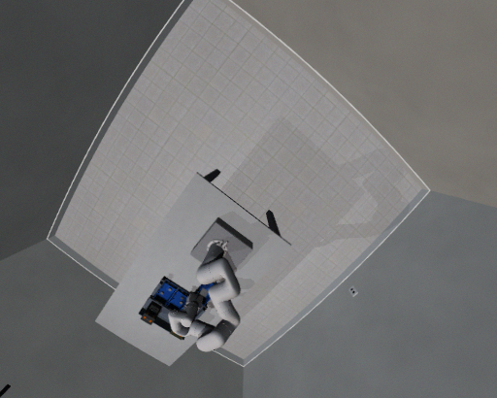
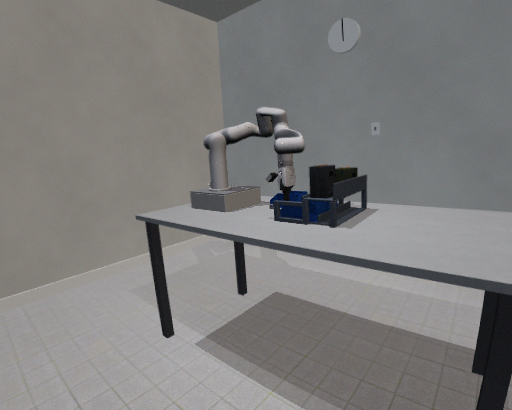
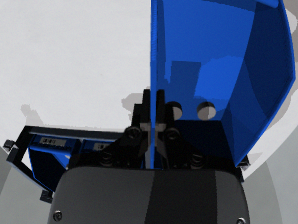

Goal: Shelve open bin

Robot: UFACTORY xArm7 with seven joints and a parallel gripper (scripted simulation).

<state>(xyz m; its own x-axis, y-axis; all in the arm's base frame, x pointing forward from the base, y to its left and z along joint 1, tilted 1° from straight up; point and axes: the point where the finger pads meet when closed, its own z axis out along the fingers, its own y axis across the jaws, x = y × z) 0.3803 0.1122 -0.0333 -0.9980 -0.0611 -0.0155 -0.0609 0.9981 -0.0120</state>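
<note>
A blue open bin (image 3: pixel 220 63) (image 2: pixel 295 196) fills the right of the wrist view. Two small round parts (image 3: pixel 192 110) lie at its bottom. My gripper (image 3: pixel 153 102) (image 2: pixel 286 191) is shut on the bin's thin left side wall, pinching it from above. The bin is at the near end of the dark shelf (image 2: pixel 346 189) (image 3: pixel 27 137) (image 1: pixel 150 311), beside the row of blue bins (image 2: pixel 314 207) (image 1: pixel 172 293) (image 3: pixel 53 155) in it. I cannot tell whether the held bin touches the table (image 2: pixel 408 240).
The arm's grey base block (image 2: pixel 226 198) (image 1: pixel 222 237) stands on the table left of the shelf. A black box (image 2: pixel 326 179) sits on top of the shelf's rear part. The table's edges are near on the shelf side in the overhead view.
</note>
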